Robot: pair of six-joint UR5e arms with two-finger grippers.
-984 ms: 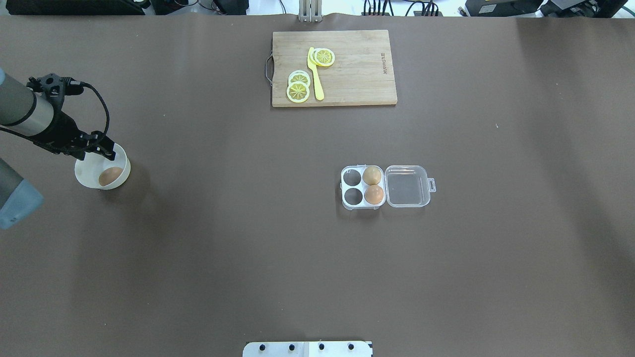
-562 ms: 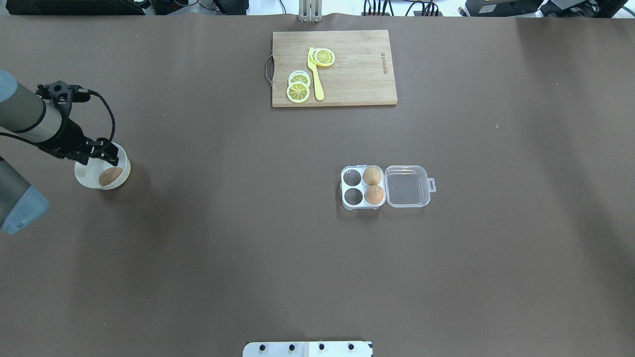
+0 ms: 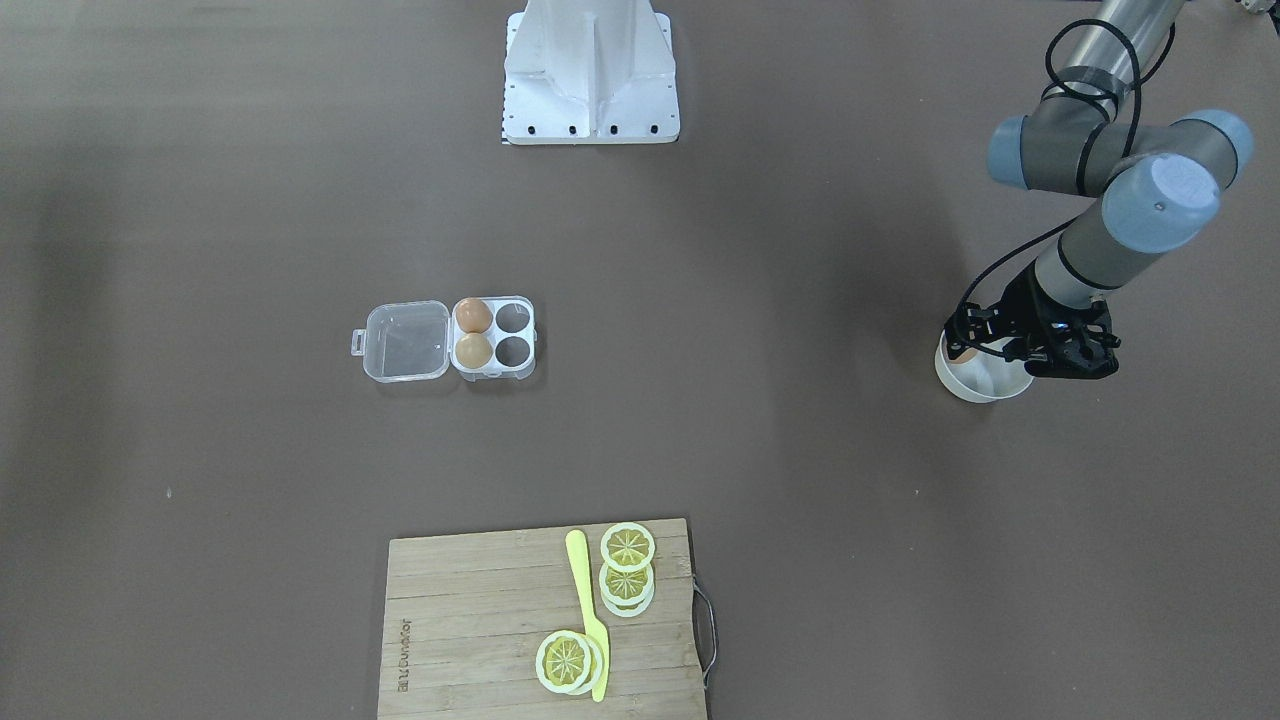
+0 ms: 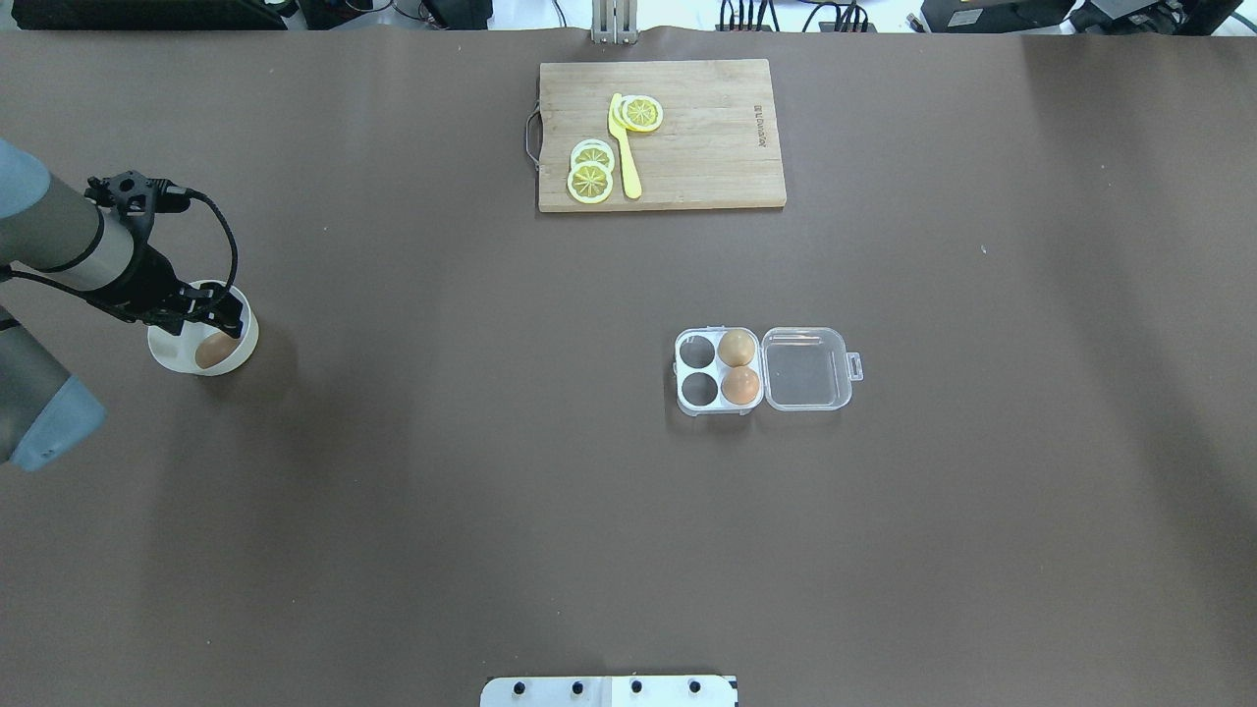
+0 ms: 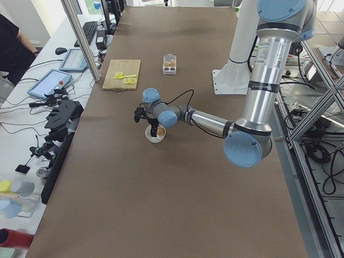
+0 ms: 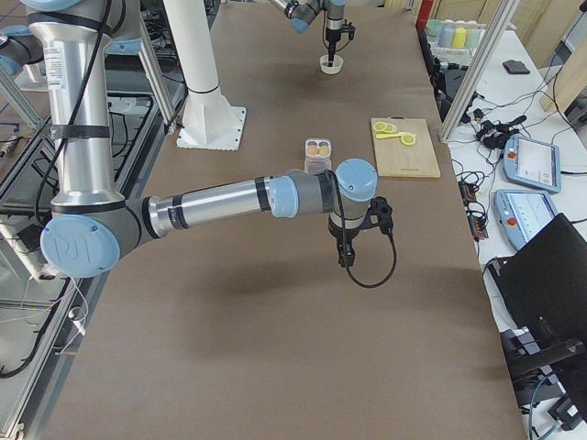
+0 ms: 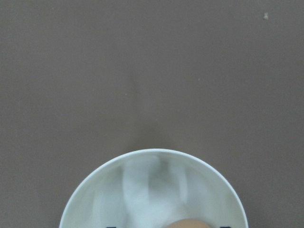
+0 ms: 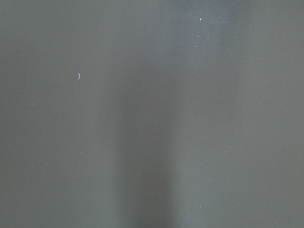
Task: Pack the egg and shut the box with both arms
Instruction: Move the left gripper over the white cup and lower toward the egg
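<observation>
An orange-brown egg [image 4: 215, 352] lies in a white bowl [image 4: 169, 350] at the table's left. My left gripper [image 4: 216, 320] hangs over the bowl, open. In the left wrist view its dark tips sit apart on either side of the egg [image 7: 192, 223]. The clear box [image 4: 715, 371] stands mid-table, its lid [image 4: 803, 369] folded open to the right. Two eggs [image 4: 738, 367] fill its right cells and the two left cells are empty. My right gripper [image 6: 343, 257] shows clearly only in the exterior right view, above bare table, and I cannot tell its state.
A wooden cutting board [image 4: 707, 137] with lemon slices [image 4: 591, 172] and a yellow knife [image 4: 625, 147] lies at the far middle. The white robot base [image 3: 592, 75] stands at the near edge. Brown table stretches between bowl and box.
My left gripper has shifted a little right and lower, closer over the egg in the bowl. Box and eggs have not moved.
</observation>
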